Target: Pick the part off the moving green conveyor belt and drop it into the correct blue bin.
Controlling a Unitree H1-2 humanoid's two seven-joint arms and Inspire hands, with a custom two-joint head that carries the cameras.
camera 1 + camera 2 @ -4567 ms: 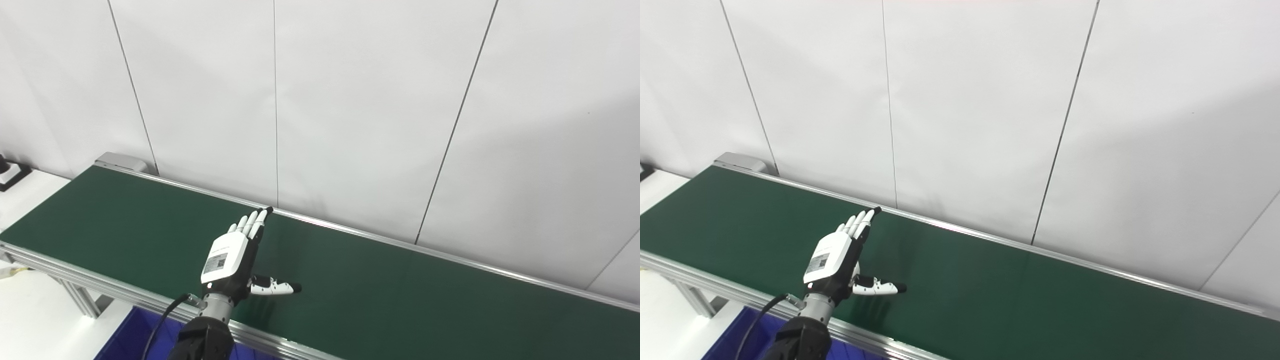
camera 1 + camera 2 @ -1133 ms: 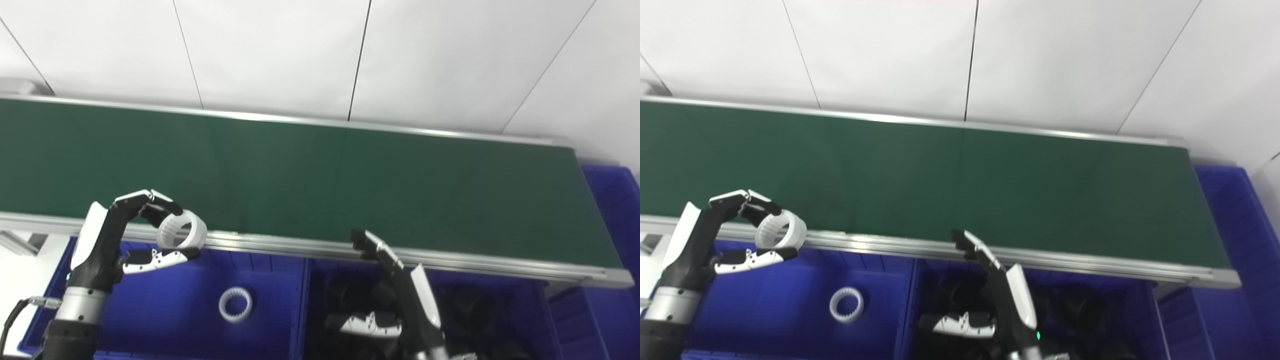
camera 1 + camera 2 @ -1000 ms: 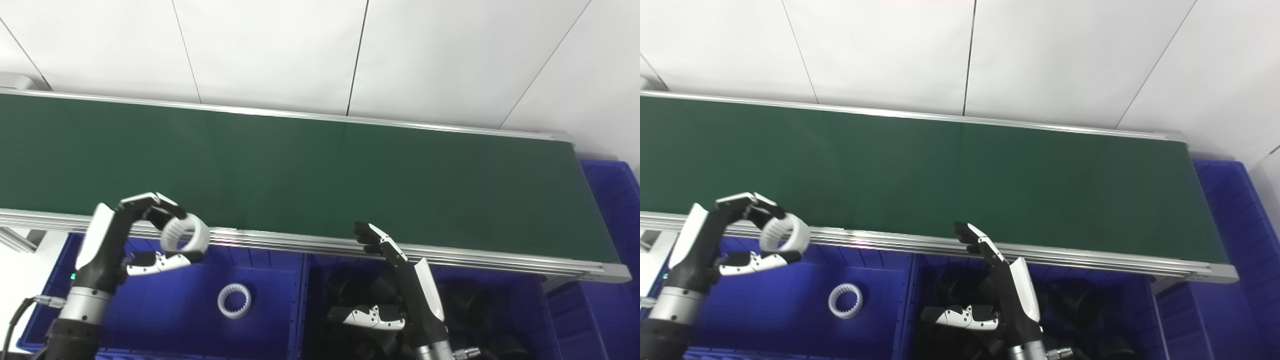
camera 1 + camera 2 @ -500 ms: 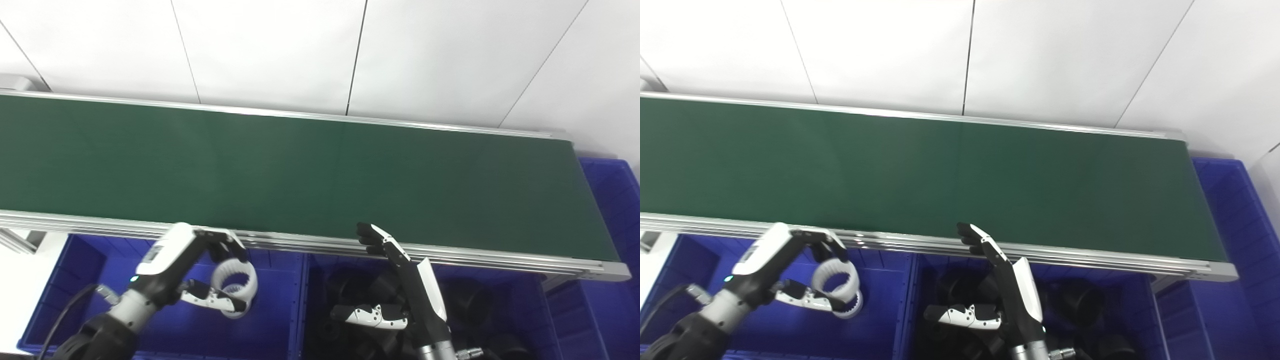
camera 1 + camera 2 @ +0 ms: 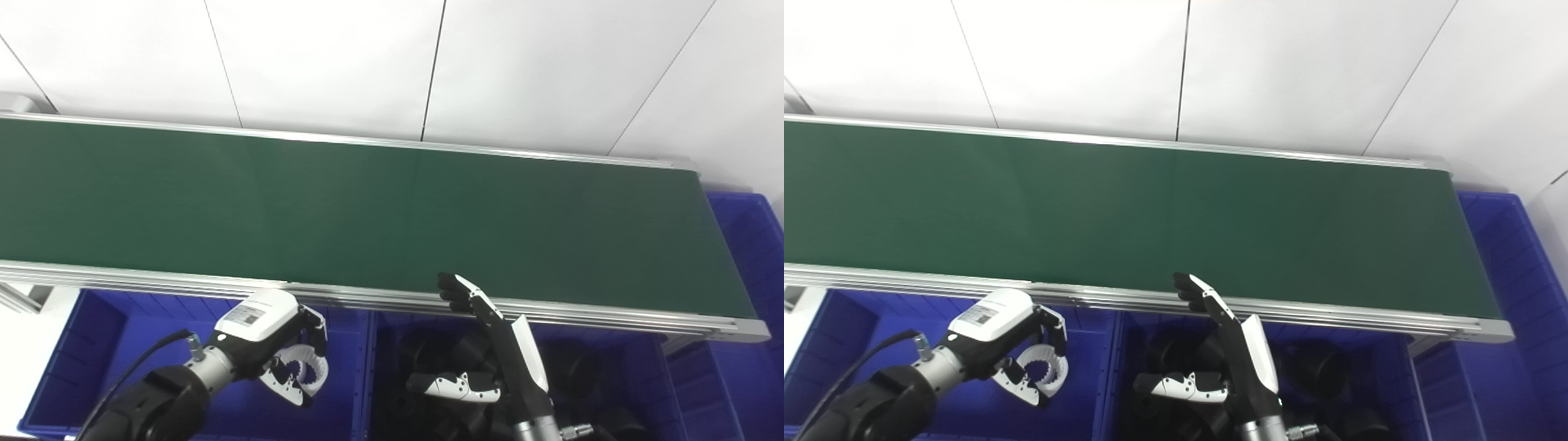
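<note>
A white toothed ring (image 5: 304, 372) sits between the curled fingers and thumb of my left hand (image 5: 263, 334). The hand holds it low inside the left blue bin (image 5: 92, 331), just below the conveyor's near rail. The same hand and ring show in the right eye view (image 5: 989, 334). My right hand (image 5: 502, 355) is open and empty, fingers pointing up at the rail, over the middle blue bin (image 5: 378, 367). The green conveyor belt (image 5: 367, 214) shows no part on it.
The middle bin holds several black round parts (image 5: 569, 373). A third blue bin (image 5: 744, 226) stands past the belt's right end. The aluminium rail (image 5: 184, 283) runs along the belt's near edge, right above the bins. A white wall stands behind.
My left hand has carried the white ring from the belt's near edge down and right into the left bin, covering the ring that lay there. The right hand has hardly moved.
</note>
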